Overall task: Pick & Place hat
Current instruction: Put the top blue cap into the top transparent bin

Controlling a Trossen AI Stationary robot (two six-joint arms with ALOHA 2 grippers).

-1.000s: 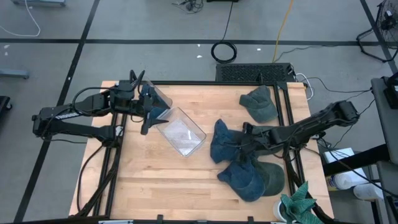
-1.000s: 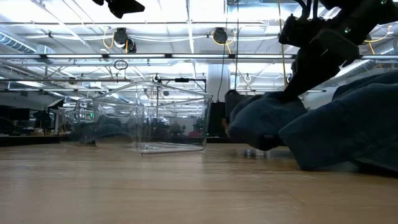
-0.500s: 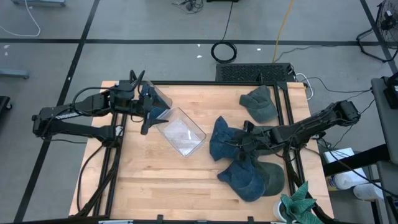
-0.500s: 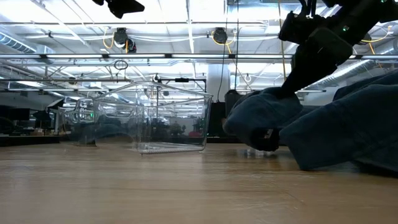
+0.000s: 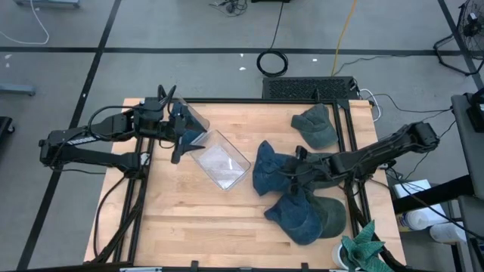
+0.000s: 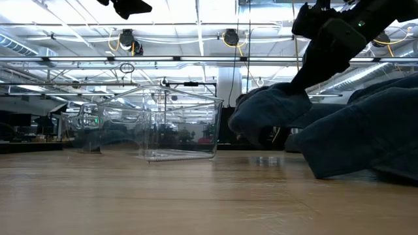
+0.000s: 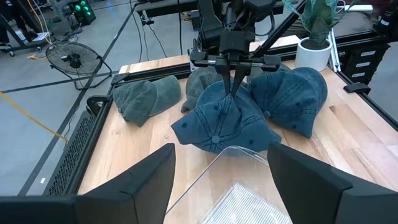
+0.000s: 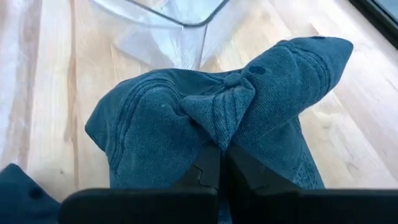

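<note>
Worktop [image 5: 174,219] of pale wood fills the middle of the high view, with a clear plastic bin [image 5: 220,159] lying tilted near its middle. The left pincer [image 5: 178,136] hovers well above the bin, its fingers spread apart. To the bin's right, the right pincer [image 5: 291,174] is clamped shut on a blue denim hat [image 5: 266,172], pinching a fold of its crown. A second blue hat [image 5: 296,216] lies just below it, touching a dark green hat [image 5: 333,215]; another green hat [image 5: 316,125] rests well apart, near the far right corner. A green plant [image 5: 366,249] stands on the worktop's near right corner.

In the low view, the held hat [image 6: 268,108] hangs clear of the wood, beside the bin [image 6: 157,124], with the right arm reaching down from above.

The left wrist view looks across the bin's rim [image 7: 239,152] at the held hat [image 7: 221,121], the right pincer [image 7: 233,87] gripping its top.

The right wrist view shows the closed fingers [image 8: 214,171] biting a bunched fold of the hat [image 8: 186,130], the bin [image 8: 168,15] beyond.
</note>
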